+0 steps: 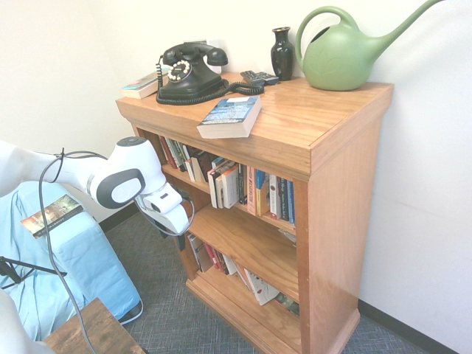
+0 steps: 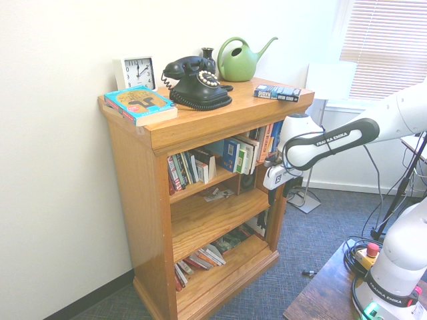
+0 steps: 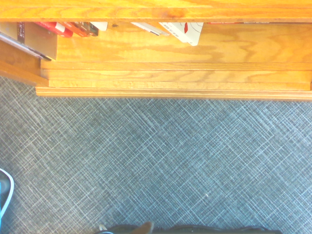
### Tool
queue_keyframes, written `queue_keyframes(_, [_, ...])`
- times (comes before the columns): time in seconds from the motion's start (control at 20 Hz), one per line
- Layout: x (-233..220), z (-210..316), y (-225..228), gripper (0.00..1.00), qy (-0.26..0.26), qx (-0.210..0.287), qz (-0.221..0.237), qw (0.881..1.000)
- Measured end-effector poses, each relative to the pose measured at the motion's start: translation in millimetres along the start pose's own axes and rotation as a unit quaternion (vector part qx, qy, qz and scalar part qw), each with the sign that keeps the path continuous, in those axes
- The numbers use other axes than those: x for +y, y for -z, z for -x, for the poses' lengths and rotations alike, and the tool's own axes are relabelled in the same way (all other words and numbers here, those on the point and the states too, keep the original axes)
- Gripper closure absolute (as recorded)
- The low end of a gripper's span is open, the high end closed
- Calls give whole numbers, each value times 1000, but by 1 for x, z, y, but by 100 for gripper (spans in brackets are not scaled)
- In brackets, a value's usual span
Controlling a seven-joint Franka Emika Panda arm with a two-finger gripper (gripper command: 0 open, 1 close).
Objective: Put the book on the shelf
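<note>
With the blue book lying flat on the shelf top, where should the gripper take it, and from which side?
Probably the book's overhanging front corner, coming from the open front of the shelf. It lies flat, cover up, with that corner past the front lip, so the fingers could close above and below it there. The gripper hangs lower, in front of the middle tier.

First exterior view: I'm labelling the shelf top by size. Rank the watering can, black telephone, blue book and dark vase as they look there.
1. Watering can
2. Telephone
3. Blue book, though it lies nearer the camera
4. Vase
</note>
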State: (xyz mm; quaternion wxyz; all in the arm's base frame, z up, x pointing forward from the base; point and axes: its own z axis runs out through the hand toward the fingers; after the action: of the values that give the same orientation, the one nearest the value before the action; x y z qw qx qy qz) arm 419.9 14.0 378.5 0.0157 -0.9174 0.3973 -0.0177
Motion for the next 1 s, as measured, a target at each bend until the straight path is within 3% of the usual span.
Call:
queue_keyframes(0.45, [2, -2, 5, 0, -4, 40, 7, 999])
queue_keyframes(0.75, [40, -1, 80, 0, -26, 135, -9, 990])
queue_keyframes(1.0, [91, -15, 141, 0, -48, 243, 10, 969])
